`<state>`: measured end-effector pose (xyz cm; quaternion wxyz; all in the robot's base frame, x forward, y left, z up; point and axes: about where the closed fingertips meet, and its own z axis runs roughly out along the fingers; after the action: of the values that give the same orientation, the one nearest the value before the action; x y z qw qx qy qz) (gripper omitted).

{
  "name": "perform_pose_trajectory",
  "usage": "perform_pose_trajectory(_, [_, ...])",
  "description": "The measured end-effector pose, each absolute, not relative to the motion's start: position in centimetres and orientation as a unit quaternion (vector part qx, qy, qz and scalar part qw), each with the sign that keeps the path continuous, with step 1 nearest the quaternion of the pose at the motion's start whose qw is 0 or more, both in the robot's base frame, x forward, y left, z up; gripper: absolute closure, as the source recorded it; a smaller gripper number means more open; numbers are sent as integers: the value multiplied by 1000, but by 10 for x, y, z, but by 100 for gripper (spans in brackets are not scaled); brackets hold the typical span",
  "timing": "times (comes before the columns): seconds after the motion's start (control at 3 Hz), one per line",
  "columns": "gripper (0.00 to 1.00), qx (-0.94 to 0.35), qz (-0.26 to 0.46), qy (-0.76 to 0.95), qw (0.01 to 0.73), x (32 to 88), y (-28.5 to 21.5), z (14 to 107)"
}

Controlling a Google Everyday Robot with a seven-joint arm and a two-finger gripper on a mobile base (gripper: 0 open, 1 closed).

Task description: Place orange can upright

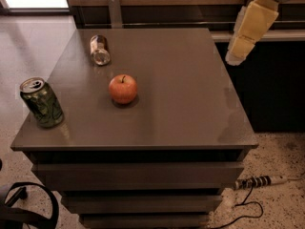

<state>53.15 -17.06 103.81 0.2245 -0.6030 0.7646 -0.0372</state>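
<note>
Tool (236,56) hangs off the counter's (190,104) far right edge. Right fully open. Apple (123,88) near orange can (99,50); green can (42,102) well apart.

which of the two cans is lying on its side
The orange can, back left, lies on its side; the green can stands upright by the front edge. The gripper hangs at the upper right.

Tool (240,42) at upper right, out past the table (181,94) edge; cut off above by the frame. Orange can (99,49) lying at back left: far end hidden, print too blurred to read. Green can (42,102) print likewise. Black loop (28,209) at lower left cut off, unidentifiable. Table base cropped below.
</note>
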Motion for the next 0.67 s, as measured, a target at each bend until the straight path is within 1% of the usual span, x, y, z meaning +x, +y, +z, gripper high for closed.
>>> perform_pose_trajectory(0.67, [0,-527,41,804,271,587,-103,1046])
